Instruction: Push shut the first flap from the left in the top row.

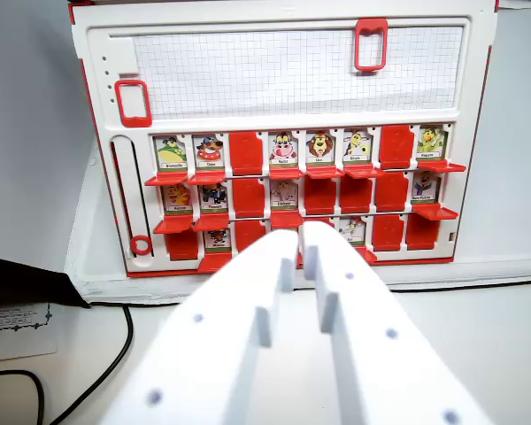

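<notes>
The claw hangs low before the game board, jaws nearly together & holding nothing — apparently to poke. The top-row leftmost flap is open, far upper left.

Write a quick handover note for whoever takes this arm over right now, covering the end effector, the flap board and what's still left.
End effector: white plastic, empty, jaws nearly together, low in front of the board's bottom row.
Red and white plastic flap board: lies ahead, three rows of picture flaps.
Top-row first flap from the wrist view's left: still open, picture showing, untouched.
Done: nothing visible on that flap.
Left: move up and left to it, then push it shut.
</notes>
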